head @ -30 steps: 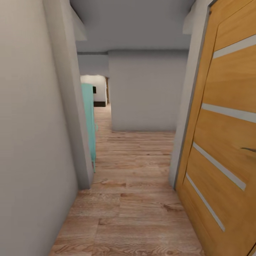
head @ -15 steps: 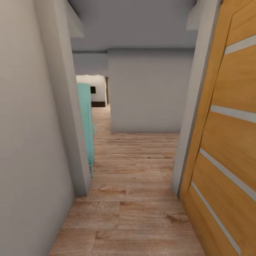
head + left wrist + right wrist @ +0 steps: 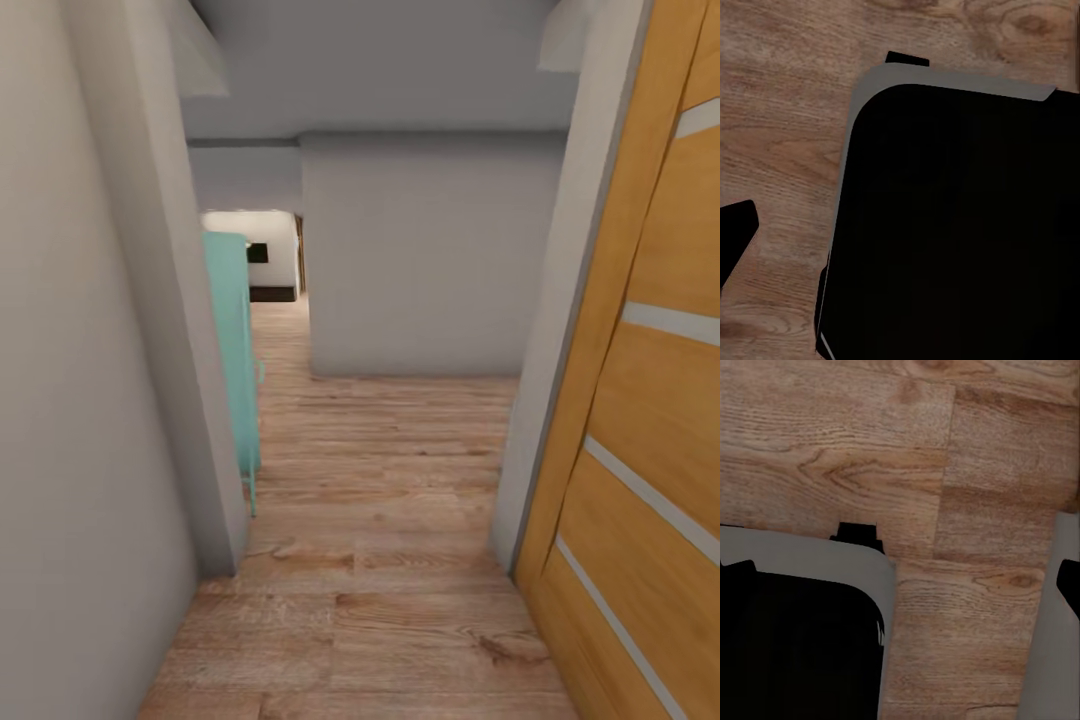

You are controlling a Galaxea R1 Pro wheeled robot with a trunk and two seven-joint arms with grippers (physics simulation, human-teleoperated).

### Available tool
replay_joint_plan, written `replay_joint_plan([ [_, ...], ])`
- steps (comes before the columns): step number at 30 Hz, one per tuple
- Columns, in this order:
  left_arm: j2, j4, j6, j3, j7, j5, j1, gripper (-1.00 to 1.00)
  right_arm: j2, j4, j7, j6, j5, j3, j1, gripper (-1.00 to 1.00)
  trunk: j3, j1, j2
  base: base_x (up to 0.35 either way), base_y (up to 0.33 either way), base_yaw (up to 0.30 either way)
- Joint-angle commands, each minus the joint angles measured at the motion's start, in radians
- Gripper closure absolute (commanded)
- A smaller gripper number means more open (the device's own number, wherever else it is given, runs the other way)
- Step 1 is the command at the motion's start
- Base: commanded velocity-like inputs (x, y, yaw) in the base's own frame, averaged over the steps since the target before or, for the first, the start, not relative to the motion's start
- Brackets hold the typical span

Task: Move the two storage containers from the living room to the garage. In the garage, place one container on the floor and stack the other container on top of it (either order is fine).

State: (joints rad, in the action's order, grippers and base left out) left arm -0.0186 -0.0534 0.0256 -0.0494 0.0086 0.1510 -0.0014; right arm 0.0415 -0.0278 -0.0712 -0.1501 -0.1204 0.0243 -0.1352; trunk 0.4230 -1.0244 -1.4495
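the robot is in a narrow hall, on its way. going by the wood-plank floor (image 3: 370, 600) and no bins in sight, i think it is on the driving part of the job, maybe heading to the living room for the red-orange bins. i cannot tell which way the trip goes, or where the bins are.

close below, the left wrist view shows the robot's own black base (image 3: 960, 225) with a grey edge over the planks. the right wrist view shows a corner of the same base and more planks. both arms seem to hang down at the sides. i cannot tell if either gripper is open or closed, or if it holds anything.

near on the right stands a wooden door (image 3: 650, 400) with pale stripes. near on the left is a grey wall (image 3: 80, 400). a bit farther, a teal thing (image 3: 235, 350) pokes out past the wall's corner. farther on, a grey wall block (image 3: 420, 260) faces the robot, and a bright opening (image 3: 255, 255) shows far off to its left.

next it should roll straight on, staying between the door and the teal thing, then bear left toward the opening.
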Motion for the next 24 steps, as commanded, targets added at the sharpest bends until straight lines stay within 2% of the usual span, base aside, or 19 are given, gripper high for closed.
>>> replay_joint_plan([
  [1, 0.0, 0.0, 0.002, -0.004, 0.001, 0.004, 0.0, -1.0, 0.0, -0.003, -0.006, -0.004, -0.01, 0.002, -0.001, -1.0, 0.001, -0.001, 0.0, 0.323, 0.0, 0.0],
  [19, 0.0, 0.0, 0.004, -0.004, 0.001, 0.004, 0.0, -1.0, 0.0, -0.003, -0.005, -0.003, -0.01, 0.002, -0.001, -1.0, 0.001, -0.001, 0.0, 0.323, 0.0, 0.0],
  [24, 0.0, 0.0, 0.004, -0.004, 0.001, 0.004, 0.0, -1.0, 0.0, -0.003, -0.006, -0.004, -0.029, 0.002, -0.001, -1.0, 0.001, -0.001, 0.0, 0.323, 0.0, 0.0],
])
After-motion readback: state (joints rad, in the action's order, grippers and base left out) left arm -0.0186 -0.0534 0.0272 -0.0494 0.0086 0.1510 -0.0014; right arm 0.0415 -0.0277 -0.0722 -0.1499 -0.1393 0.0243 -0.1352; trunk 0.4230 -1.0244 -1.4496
